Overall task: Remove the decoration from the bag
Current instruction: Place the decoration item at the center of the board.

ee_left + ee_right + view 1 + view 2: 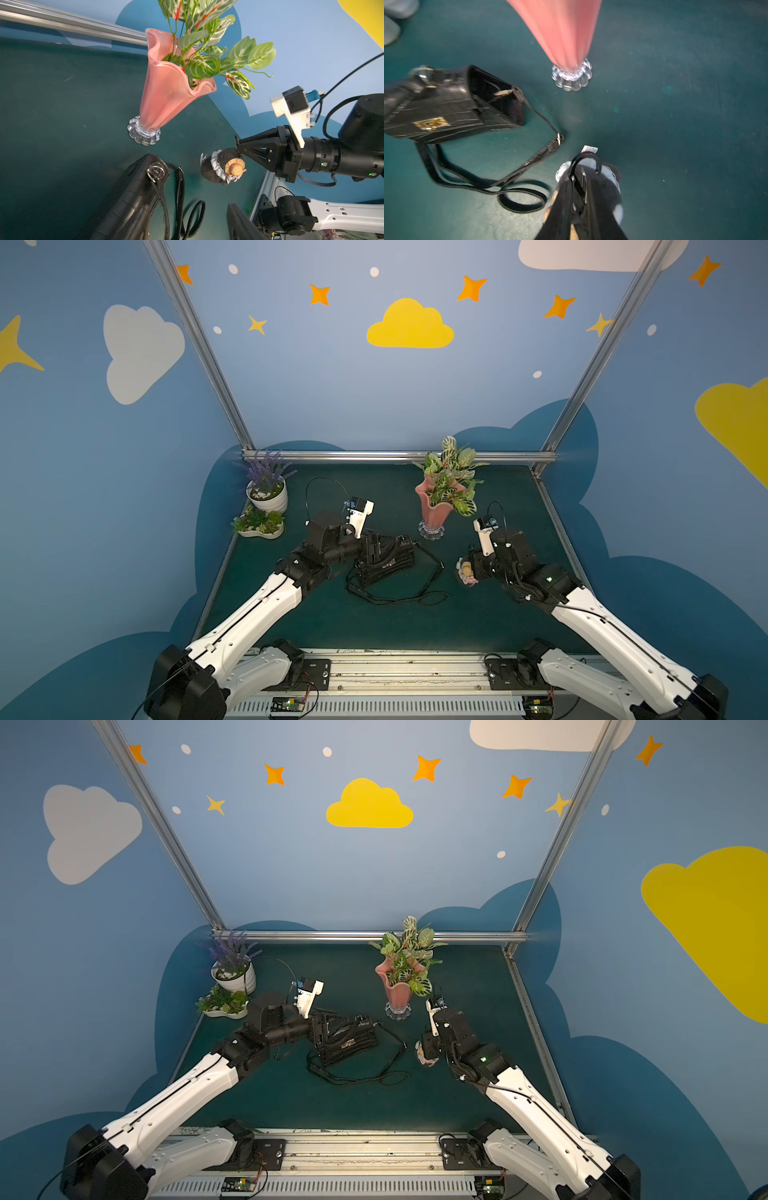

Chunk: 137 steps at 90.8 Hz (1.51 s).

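Rightward, my right gripper (581,182) pinches the penguin charm's (208,171) black clip (579,188), apart from the handbag (388,558); my left gripper (187,207) gapes at the handbag.

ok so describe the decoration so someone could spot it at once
Find the pink vase on the green table. Just nearer the robot, at the tip of the right gripper, is the decoration. It alone is fuzzy: a small dark plush with a lace frill and tiny straw hat, unlike the glossy bag.
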Each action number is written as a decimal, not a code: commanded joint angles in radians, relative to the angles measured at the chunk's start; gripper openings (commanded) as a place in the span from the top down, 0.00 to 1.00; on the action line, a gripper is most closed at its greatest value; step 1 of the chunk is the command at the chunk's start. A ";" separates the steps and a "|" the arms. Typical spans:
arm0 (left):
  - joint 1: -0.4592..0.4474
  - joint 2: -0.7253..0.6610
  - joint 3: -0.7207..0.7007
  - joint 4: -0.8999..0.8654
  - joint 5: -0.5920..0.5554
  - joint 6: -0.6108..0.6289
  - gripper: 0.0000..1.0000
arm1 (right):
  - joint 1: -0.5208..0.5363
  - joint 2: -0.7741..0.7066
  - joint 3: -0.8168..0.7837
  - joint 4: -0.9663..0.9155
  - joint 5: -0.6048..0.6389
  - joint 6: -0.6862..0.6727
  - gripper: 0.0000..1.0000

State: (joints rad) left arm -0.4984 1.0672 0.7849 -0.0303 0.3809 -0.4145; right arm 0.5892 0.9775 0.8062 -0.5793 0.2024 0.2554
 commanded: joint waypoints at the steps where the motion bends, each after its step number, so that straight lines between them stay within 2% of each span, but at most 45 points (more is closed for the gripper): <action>1: 0.011 -0.018 -0.003 -0.041 -0.028 0.025 0.37 | -0.052 0.087 0.028 -0.041 0.035 0.003 0.82; 11: 0.016 -0.032 -0.008 -0.061 -0.038 0.027 0.37 | -0.097 0.195 0.055 0.014 0.062 -0.031 0.83; 38: 0.050 -0.077 -0.037 -0.074 -0.037 0.012 0.37 | -0.188 0.466 0.111 0.140 -0.039 -0.122 0.82; 59: 0.054 -0.081 -0.043 -0.067 -0.043 0.001 0.37 | -0.242 0.727 0.324 0.076 -0.095 -0.165 0.81; 71: 0.055 -0.090 -0.047 -0.077 -0.056 0.000 0.37 | -0.254 0.798 0.395 0.066 -0.106 -0.151 0.81; 85: 0.057 -0.106 -0.057 -0.095 -0.067 0.000 0.36 | -0.257 0.828 0.403 0.066 -0.101 -0.105 0.78; 93: 0.059 -0.116 -0.062 -0.099 -0.071 0.000 0.36 | -0.258 0.833 0.395 0.068 -0.088 -0.086 0.72; 104: 0.060 -0.122 -0.064 -0.105 -0.073 -0.002 0.36 | -0.258 0.824 0.378 0.087 -0.090 -0.073 0.59; 116: 0.064 -0.121 -0.060 -0.112 -0.072 0.000 0.35 | -0.258 0.798 0.362 0.106 -0.103 -0.068 0.41; 123: 0.063 -0.122 -0.059 -0.114 -0.075 0.002 0.34 | -0.259 0.776 0.354 0.108 -0.107 -0.068 0.34; 137: 0.064 -0.130 -0.060 -0.117 -0.086 0.006 0.29 | -0.259 0.701 0.320 0.121 -0.135 -0.064 0.11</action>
State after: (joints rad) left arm -0.4385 0.9554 0.7250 -0.1356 0.3092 -0.4156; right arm 0.3351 1.7634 1.1511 -0.4725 0.0982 0.1810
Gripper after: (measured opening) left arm 0.697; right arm 0.827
